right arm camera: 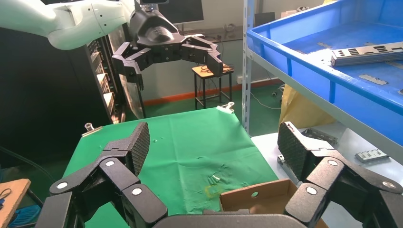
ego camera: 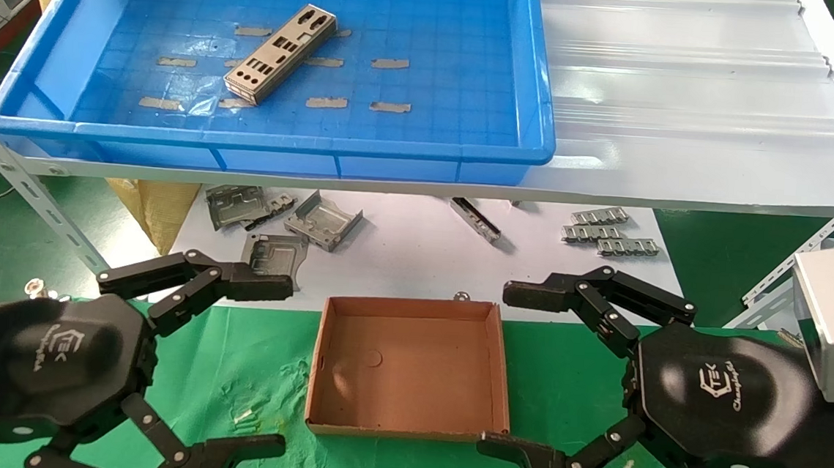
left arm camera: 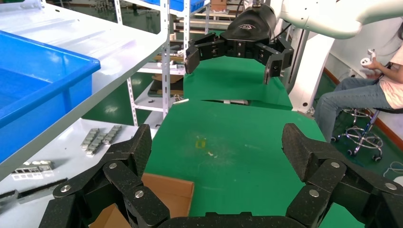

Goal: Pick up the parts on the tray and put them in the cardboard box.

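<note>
One silver-grey punched plate, one of the parts point(ego camera: 280, 54), lies slanted on the floor of the blue tray point(ego camera: 277, 140) on the raised shelf; it also shows as the parts point(right arm camera: 366, 52) in the tray point(right arm camera: 304, 61). The brown cardboard box point(ego camera: 408, 365) sits empty on the green cloth below, between both arms. My left gripper point(ego camera: 272, 367) hangs open to the left of the box, nothing between its fingers. My right gripper point(ego camera: 510, 370) hangs open to its right, also empty. Each wrist view shows a box corner point(left arm camera: 166, 190) point(right arm camera: 256, 197) beneath its own open gripper point(left arm camera: 218, 147) point(right arm camera: 214, 147).
Bent grey brackets point(ego camera: 322, 220) and ridged metal strips point(ego camera: 608, 233) lie on the white surface under the shelf, behind the box. A ribbed white sheet point(ego camera: 691, 99) covers the shelf right of the tray. Slotted shelf legs point(ego camera: 31, 192) stand at both sides. A seated person point(left arm camera: 370, 90) is beyond the table.
</note>
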Controlling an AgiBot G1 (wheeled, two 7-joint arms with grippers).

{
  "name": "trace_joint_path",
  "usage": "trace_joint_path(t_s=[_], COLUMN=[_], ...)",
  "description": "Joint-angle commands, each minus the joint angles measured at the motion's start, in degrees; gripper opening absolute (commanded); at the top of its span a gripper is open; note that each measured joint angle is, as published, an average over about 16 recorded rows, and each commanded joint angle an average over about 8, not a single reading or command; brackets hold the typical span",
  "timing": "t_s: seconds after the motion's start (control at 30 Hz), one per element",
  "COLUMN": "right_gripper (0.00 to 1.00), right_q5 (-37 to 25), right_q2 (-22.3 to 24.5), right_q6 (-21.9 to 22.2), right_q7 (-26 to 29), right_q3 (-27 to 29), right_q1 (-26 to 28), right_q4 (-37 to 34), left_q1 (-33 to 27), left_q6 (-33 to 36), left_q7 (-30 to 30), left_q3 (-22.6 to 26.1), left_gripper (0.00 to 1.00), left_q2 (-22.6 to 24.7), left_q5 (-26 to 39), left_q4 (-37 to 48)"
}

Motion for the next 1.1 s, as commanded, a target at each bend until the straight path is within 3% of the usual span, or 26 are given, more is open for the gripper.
trace_joint_path(t_s=[0.03,0.93,1.1], right_gripper=[1.0,1.0,0.37], right_q5=[0.0,0.0,0.0], right_q2=[0.0,0.0,0.0], right_q6=[0.0,0.0,0.0], right_q7=[0.0,0.0,0.0], right_q3=[0.0,0.0,0.0], right_q1=[0.0,0.0,0.0], right_q4=[0.0,0.0,0.0], left_q1=[0.0,0.0,0.0], left_q6=[0.0,0.0,0.0], left_q7=[0.0,0.0,0.0], left_q3=[0.0,0.0,0.0], left_gripper=[1.0,1.0,1.0], left_q2=[0.0,0.0,0.0], left_q5=[0.0,0.0,0.0], left_q4=[0.0,0.0,0.0])
